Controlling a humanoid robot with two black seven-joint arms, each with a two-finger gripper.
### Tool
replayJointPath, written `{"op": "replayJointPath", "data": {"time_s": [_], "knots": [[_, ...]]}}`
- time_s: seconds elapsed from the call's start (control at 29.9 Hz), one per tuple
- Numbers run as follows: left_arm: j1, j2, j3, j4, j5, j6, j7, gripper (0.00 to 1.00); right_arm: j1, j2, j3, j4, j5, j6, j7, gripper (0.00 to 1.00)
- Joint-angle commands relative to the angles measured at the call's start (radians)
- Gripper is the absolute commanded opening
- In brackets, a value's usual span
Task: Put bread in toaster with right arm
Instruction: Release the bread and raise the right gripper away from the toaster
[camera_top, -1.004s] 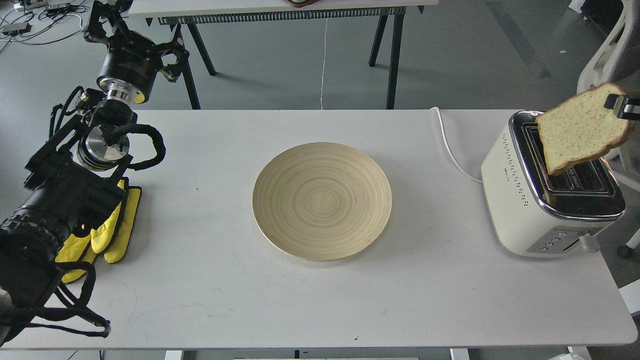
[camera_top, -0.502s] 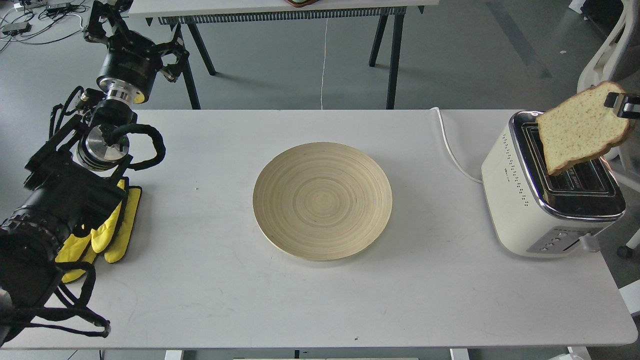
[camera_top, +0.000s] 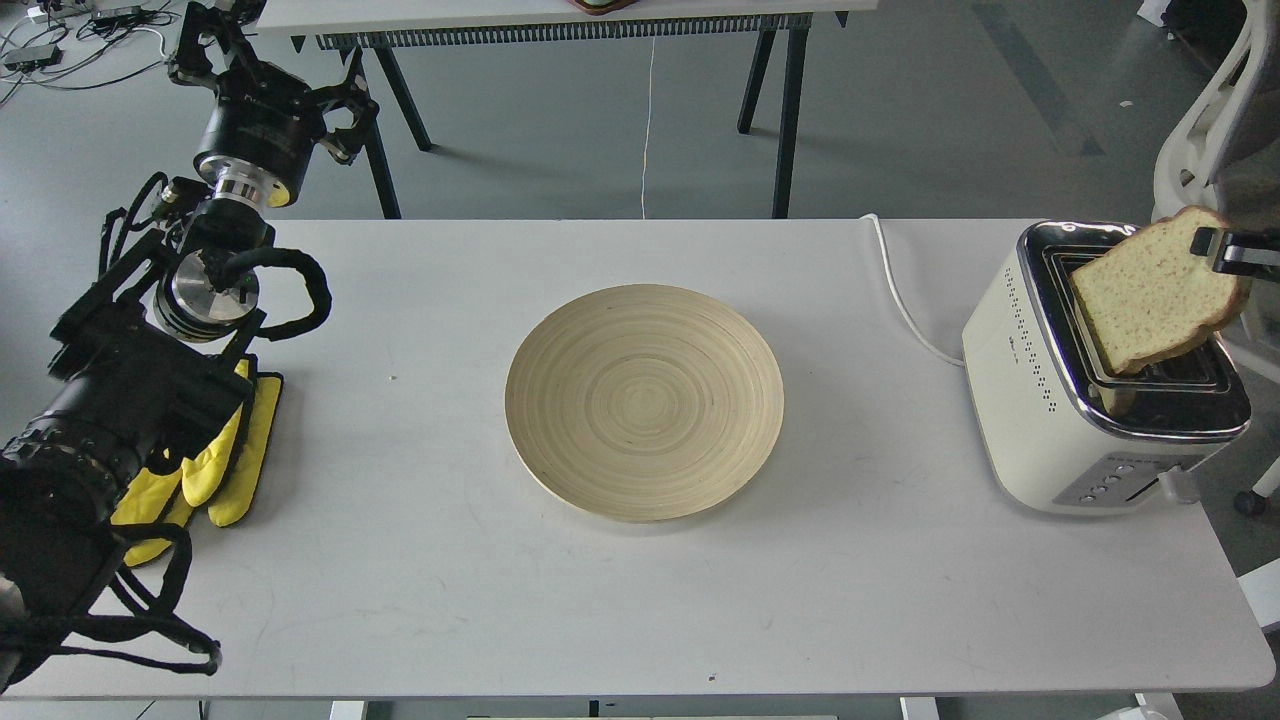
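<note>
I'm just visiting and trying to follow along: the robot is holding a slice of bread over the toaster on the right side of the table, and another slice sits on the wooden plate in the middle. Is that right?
Not quite. The head view shows the wooden plate bare, with no slice on it. The rest holds: the right gripper holds the slice of bread over the toaster on the table's right side.

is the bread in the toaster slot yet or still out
Partly in. The bread is tilted, its lower corner dipped into a slot of the toaster, most of the slice above it, its top edge gripped by the right hand.
</note>
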Motion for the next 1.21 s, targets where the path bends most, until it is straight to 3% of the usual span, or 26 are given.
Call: {"op": "replayJointPath", "data": {"time_s": [0.0, 0.13, 0.23, 0.4, 0.44, 0.47, 0.74, 1.0, 1.07, 1.17], "knots": [[0.0, 0.001, 0.0, 0.0, 0.0, 0.0, 0.0, 1.0, -0.013, 0.02, 0.002, -0.004, 0.0, -0.005, 0.0, 0.02], [0.0, 0.001, 0.001, 0.0, 0.0, 0.0, 0.0, 1.0, -0.022, 0.034, 0.002, -0.028, 0.002, -0.005, 0.0, 0.08], [0.0, -0.001, 0.0, 0.0, 0.0, 0.0, 0.0, 1.0, -0.021, 0.043, 0.003, -0.03, 0.002, -0.006, 0.0, 0.23], [0.0, 0.001, 0.0, 0.0, 0.0, 0.0, 0.0, 1.0, -0.009, 0.057, 0.011, -0.03, 0.016, -0.009, 0.011, 0.62], [0.0, -0.001, 0.0, 0.0, 0.0, 0.0, 0.0, 1.0, -0.006, 0.057, 0.012, -0.03, 0.016, -0.012, 0.012, 0.77], [0.0, -0.001, 0.0, 0.0, 0.0, 0.0, 0.002, 1.0, -0.003, 0.057, 0.012, -0.03, 0.016, -0.017, 0.014, 0.99], [0.0, -0.001, 0.0, 0.0, 0.0, 0.0, 0.002, 1.0, -0.004, 0.063, 0.095, -0.086, 0.086, -0.051, 0.031, 0.98], [0.0, 0.001, 0.001, 0.0, 0.0, 0.0, 0.002, 1.0, -0.018, 0.183, 0.186, -0.165, 0.481, -0.103, 0.146, 0.98], [0.002, 0.001, 0.002, 0.0, 0.002, 0.0, 0.005, 1.0, -0.039, 0.236, 0.186, -0.212, 0.564, -0.13, 0.19, 0.98], [0.002, 0.001, 0.002, 0.0, 0.002, 0.0, 0.006, 1.0, -0.096, 0.328, 0.207, -0.293, 0.65, -0.175, 0.297, 0.99]]}}
